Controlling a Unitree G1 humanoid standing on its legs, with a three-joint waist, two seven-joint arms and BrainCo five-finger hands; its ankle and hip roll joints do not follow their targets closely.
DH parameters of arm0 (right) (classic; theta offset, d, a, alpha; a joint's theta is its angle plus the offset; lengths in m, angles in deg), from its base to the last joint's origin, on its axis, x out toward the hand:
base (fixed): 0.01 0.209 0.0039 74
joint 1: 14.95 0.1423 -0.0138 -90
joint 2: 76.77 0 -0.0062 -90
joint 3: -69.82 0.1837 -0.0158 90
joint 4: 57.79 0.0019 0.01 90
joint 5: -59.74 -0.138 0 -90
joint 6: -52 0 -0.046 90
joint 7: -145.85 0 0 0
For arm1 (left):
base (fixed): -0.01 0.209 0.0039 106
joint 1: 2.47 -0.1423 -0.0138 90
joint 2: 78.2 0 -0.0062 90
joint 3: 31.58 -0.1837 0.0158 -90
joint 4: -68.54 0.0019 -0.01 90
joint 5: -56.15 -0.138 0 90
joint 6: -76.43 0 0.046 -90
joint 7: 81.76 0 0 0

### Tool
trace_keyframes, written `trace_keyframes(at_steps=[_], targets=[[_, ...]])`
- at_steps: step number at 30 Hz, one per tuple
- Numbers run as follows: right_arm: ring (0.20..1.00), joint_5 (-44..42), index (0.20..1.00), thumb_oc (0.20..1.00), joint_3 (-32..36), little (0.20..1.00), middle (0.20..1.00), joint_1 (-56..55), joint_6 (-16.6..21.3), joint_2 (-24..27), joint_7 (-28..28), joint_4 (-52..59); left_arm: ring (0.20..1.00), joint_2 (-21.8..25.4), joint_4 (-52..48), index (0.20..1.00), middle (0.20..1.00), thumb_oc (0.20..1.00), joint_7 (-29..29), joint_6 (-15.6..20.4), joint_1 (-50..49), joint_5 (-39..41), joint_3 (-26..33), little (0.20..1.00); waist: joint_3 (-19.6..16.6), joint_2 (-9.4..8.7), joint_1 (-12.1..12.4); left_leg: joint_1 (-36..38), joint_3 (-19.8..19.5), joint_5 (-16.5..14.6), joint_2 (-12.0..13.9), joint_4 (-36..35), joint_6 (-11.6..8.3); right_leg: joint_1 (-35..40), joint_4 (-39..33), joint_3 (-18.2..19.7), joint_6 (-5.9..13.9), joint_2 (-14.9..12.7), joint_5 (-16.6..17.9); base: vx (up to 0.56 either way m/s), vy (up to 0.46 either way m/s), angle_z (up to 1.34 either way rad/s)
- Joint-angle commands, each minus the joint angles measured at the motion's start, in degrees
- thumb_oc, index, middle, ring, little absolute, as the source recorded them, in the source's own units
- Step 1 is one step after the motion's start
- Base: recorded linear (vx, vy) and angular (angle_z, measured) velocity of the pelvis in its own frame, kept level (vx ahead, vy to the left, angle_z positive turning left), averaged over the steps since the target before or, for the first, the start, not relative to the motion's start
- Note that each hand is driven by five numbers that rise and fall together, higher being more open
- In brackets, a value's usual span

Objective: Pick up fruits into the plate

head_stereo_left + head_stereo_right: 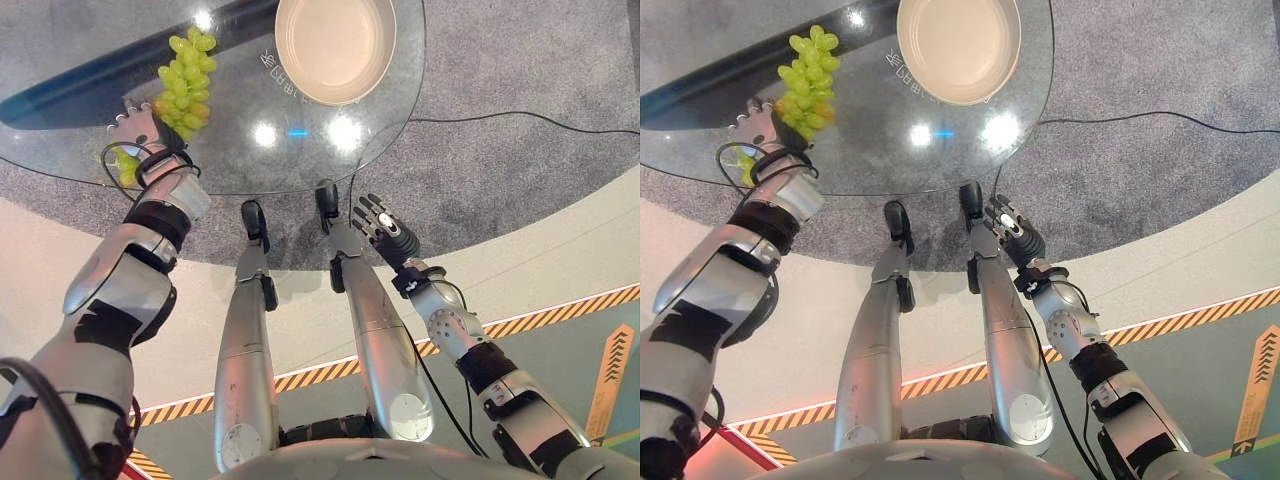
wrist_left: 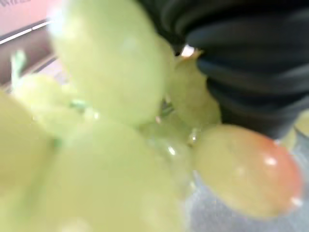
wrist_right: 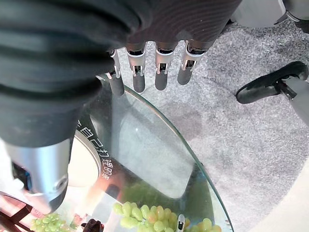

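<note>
Setting: looked like an exhibition or demonstration floor, not a home or kitchen.
Table: a round glass table (image 1: pixel 330 150) with a clear top, lamps mirrored in it as bright spots, white printed characters (image 1: pixel 275 72) on the glass.
Floor near: smooth pale flooring (image 1: pixel 560 250) in a curved band, bordered by orange-and-black hazard striping (image 1: pixel 560 310).
Floor far: grey carpet (image 1: pixel 520 70) under and around the table.
Floor marking: an orange arrow sign (image 1: pixel 612 370) with chevrons lay at the near right.
Display items: a cream plate (image 1: pixel 335 45) and green grapes (image 1: pixel 185 85) set out on the glass.
</note>
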Motion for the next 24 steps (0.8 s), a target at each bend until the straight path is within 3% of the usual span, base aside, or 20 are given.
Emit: trace_keyframes(at_steps=[1, 17, 23, 24], targets=[[1.000, -1.69, 1.000, 1.000, -0.01, 1.000, 1.000, -2.45, 1.14, -1.18, 1.02, 5.34, 0.200, 1.11, 4.61, 0.200, 0.200, 0.200, -4.41, -1.02, -6.23, 0.43, 1.75, 0.200, -1.81, -1.55, -0.40, 1.08, 0.53, -2.18, -3.56, 0.98, 2.03, -0.29, 3.21, 0.84, 0.01, 4.02, -0.84, 0.00, 0.000, 0.00], [1.000, -1.48, 1.000, 1.000, 0.32, 1.000, 1.000, -2.93, 1.13, -1.46, 1.14, 5.85, 0.200, 1.58, 0.27, 0.200, 0.200, 0.200, -3.99, -0.27, -6.71, -1.58, 2.24, 0.200, -1.81, -1.38, 0.16, 2.04, 0.25, -2.09, -3.81, 0.13, 2.24, 0.61, 2.51, 0.60, 0.17, 4.05, -0.57, 0.00, 0.000, 0.00], [1.000, -1.25, 1.000, 1.000, 0.53, 1.000, 1.000, -3.18, 1.07, -1.67, 1.46, 5.57, 0.200, 1.40, -1.14, 0.200, 0.200, 0.200, -1.83, 3.78, -7.67, 1.08, 3.43, 0.200, -1.81, -1.23, 0.47, 3.59, 0.27, -2.14, -3.56, -0.60, 2.20, 1.91, 2.28, 0.62, 0.19, 4.01, -0.90, 0.00, 0.000, 0.00], [1.000, -1.07, 1.000, 1.000, 0.59, 1.000, 1.000, -3.38, 1.01, -1.84, 1.60, 5.36, 0.200, 1.26, -1.95, 0.200, 0.200, 0.200, -0.74, 6.42, -8.24, 3.49, 4.28, 0.200, -1.81, -1.03, 0.71, 4.80, 0.30, -2.15, -3.38, -1.17, 2.27, 2.87, 2.30, 0.60, 0.20, 4.04, -1.24, 0.00, 0.000, 0.00]])
